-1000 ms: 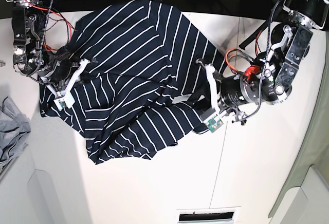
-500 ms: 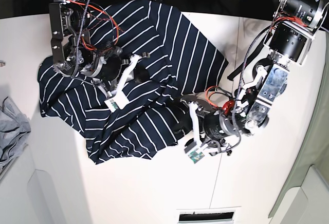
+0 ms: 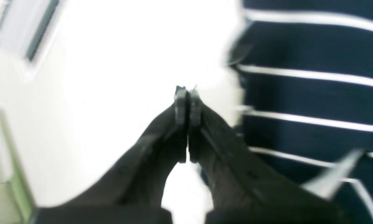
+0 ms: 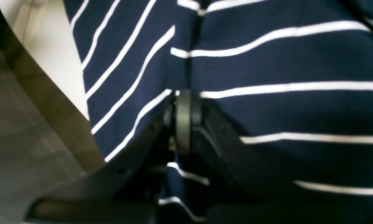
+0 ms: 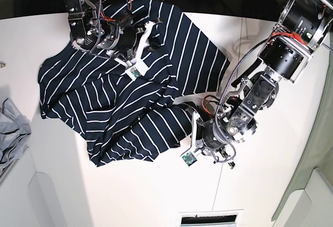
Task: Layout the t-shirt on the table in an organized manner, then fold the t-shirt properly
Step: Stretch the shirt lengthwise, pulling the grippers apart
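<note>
The left gripper (image 3: 186,102), slightly open a moment ago, is now closing empty at the striped navy fabric t-shirt's (image 5: 130,97) five-o'clock edge, while the right gripper (image 4: 183,121) is staying shut and empty above the cloth, so the spreading is continuing.

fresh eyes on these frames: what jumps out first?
The t-shirt, dark with thin white stripes, lies rumpled across the table, far from flat. The right end effector is shut and empty above it near the table's far edge. The left end effector sits shut and empty over bare table beside the near hem. A grey cloth lies at the base view's left edge.
</note>
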Tool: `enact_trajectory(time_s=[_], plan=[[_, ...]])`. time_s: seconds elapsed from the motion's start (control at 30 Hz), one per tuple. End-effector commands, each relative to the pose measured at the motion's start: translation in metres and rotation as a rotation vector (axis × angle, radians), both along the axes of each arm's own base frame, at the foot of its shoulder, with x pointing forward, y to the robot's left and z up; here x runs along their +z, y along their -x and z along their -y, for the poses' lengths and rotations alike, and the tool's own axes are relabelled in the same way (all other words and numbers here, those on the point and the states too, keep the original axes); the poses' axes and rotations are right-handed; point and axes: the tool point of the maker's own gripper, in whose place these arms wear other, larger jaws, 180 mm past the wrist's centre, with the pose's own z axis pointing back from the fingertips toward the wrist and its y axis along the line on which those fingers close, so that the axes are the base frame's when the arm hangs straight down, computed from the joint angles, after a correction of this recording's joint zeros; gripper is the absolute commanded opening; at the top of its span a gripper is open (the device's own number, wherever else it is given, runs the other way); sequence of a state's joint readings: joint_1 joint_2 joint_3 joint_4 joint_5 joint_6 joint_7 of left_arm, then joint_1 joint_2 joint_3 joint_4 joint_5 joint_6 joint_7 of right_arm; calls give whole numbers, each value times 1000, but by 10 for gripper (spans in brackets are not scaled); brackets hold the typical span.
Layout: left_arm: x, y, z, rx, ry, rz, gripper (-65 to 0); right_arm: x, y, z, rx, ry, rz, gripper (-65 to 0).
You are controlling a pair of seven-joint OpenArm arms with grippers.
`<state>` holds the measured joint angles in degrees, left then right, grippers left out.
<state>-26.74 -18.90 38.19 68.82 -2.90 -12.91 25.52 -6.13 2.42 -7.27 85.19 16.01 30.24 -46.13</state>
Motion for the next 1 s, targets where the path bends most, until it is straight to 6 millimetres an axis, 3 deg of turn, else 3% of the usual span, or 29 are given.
enact_trajectory(time_s=[0.0,0.1,0.17,0.33,0.37,0.47,0.53,0.8,0.83,0.93,0.97], plan=[[30,-21,-8,10,-5,75,-650,0,-1,9,5,28,9,-650],[53,-36,-27,30,-38,112,-650,-8,6,27,7,69,-7,-650],[57,-36,-32,4,-41,75,-650,-13,13,39,11,92,-22,-650],[40,-1,-13,-133,86,-155,-650,-14,19,55,1,80,-44,-650],[38,5,-7,-152,122,-189,-599,-13,19,56,-2,74,-45,-650],[34,18,8,-185,208,-240,-348,-11,18,54,-9,52,-49,-650],[29,24,15,-199,235,-252,-291,-10,18,52,-12,39,-51,-650],[-3,49,29,-222,222,-269,-305,-9,18,51,-15,32,-51,-650],[-5,48,29,-211,217,-254,-349,-9,17,51,-15,32,-50,-650],[-10,42,23,-168,180,-202,-617,-9,17,51,-15,32,-50,-650],[-10,39,20,-162,170,-187,-650,-9,17,51,-15,32,-50,-650]])
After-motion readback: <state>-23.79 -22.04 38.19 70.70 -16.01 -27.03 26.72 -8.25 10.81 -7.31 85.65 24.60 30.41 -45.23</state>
